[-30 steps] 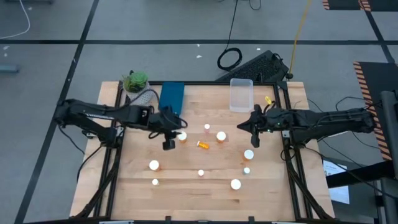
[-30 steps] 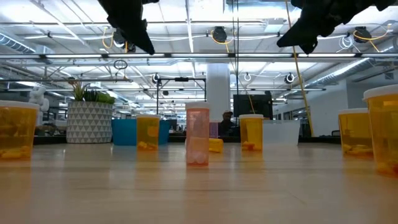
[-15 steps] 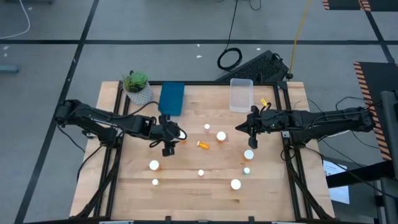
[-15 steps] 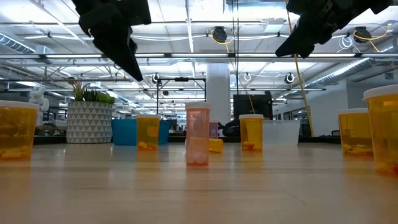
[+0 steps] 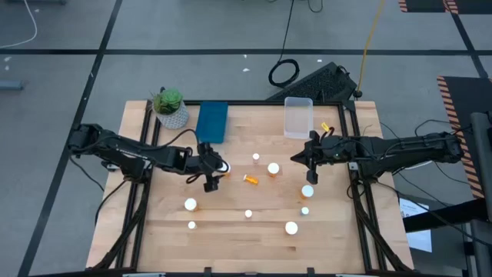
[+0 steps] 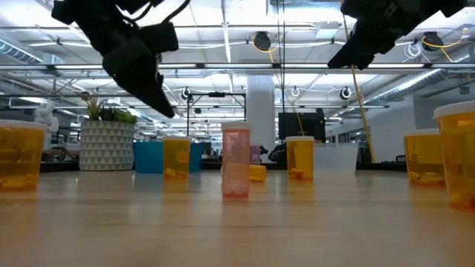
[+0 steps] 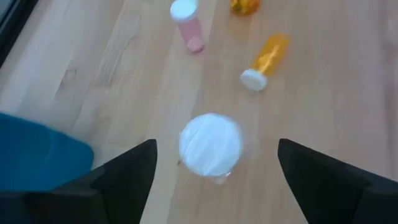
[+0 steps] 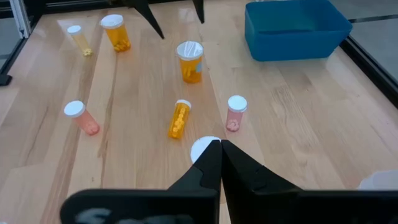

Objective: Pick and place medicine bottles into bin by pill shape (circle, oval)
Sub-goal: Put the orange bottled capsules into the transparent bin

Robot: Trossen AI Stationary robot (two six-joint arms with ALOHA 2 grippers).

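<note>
One white-capped bottle (image 7: 210, 143) between spread left gripper (image 7: 214, 168) jaws — untouched

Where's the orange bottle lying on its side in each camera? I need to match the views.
High view: tipped orange bottle, mid-table.
Low view: probably the low orange shape just behind the pink bottle.
Left wrist view: beyond the white cap, at.
Right wrist view: near the upright orange bottle, at.
Shared landmark: blue bin.
</note>
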